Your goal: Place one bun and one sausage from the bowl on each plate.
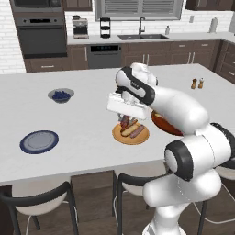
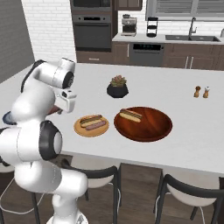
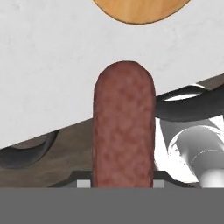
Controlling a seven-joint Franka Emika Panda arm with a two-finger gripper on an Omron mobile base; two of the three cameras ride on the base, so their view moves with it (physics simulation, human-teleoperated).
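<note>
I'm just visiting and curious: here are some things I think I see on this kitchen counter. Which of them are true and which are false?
1. The end effector holds a sausage. True.
2. The tan-orange plate carries a bun and a sausage. True.
3. The grey-blue plate already has food on it. False: it lies bare.
4. The dark red-brown bowl is empty. False: one bun is in it.
5. The small grey bowl holds blue berries. True.
6. The plant pot stands on the tan-orange plate. False: it stands on the counter behind it.
</note>
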